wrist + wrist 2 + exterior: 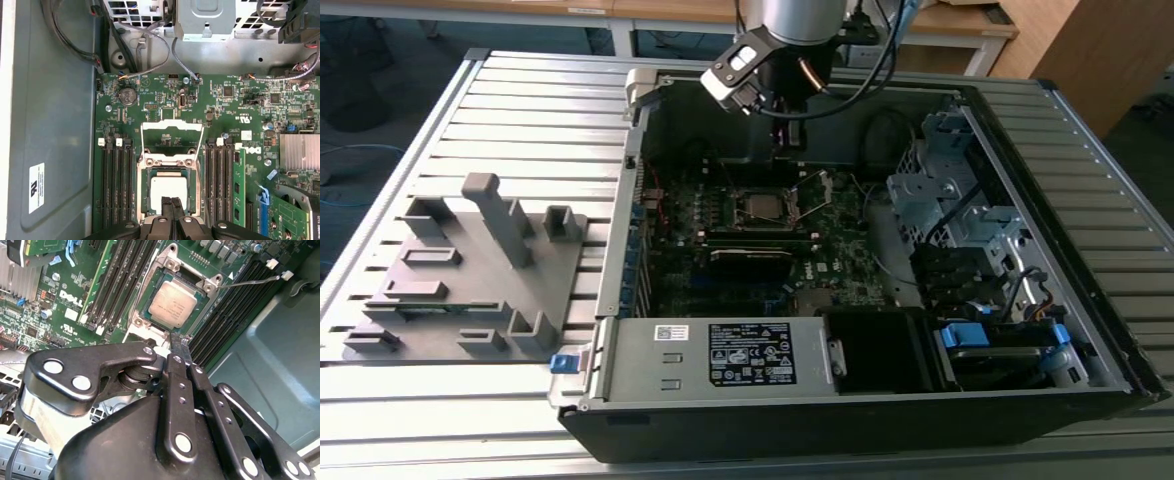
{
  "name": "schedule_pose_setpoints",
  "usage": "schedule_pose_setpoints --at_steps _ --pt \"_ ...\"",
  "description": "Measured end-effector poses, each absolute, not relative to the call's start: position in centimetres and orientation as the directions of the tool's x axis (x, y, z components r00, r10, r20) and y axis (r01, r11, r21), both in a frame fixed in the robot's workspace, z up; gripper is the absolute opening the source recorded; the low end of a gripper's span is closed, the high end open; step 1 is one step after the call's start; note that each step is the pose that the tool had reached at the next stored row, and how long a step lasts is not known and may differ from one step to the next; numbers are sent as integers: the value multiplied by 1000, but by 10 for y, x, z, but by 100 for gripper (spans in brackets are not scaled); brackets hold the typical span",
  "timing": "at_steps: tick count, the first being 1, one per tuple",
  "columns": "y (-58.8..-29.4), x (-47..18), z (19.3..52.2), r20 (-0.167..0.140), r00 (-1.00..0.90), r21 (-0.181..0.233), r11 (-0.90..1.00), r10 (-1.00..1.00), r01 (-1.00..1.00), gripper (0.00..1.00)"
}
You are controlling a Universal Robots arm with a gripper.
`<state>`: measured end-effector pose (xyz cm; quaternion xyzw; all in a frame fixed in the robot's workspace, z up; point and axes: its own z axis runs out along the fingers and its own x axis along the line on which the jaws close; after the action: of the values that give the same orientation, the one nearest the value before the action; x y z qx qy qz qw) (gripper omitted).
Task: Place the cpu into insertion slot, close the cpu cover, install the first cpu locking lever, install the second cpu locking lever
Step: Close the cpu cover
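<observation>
One cpu (170, 187) was seen lying flat in the single insertion slot (146, 192) of the green motherboard (240, 107). The one cpu cover (170, 125) was found swung open, clear of the chip, on the side away from the pincer (172, 204). The pincer was held in the air above the socket, its two fingers pressed together with nothing pinched. Two banks of black memory slots (117, 185) were counted, one on each side of the socket. One open computer case (854, 400) was seen resting on the slatted surface (520, 110).
</observation>
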<state>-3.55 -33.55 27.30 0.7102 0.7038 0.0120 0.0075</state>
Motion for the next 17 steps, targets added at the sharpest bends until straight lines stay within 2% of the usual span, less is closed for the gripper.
schedule_pose_setpoints --at_steps 17 --pt "-334 -14 271 6 9 27 -9 1000 1000 10"
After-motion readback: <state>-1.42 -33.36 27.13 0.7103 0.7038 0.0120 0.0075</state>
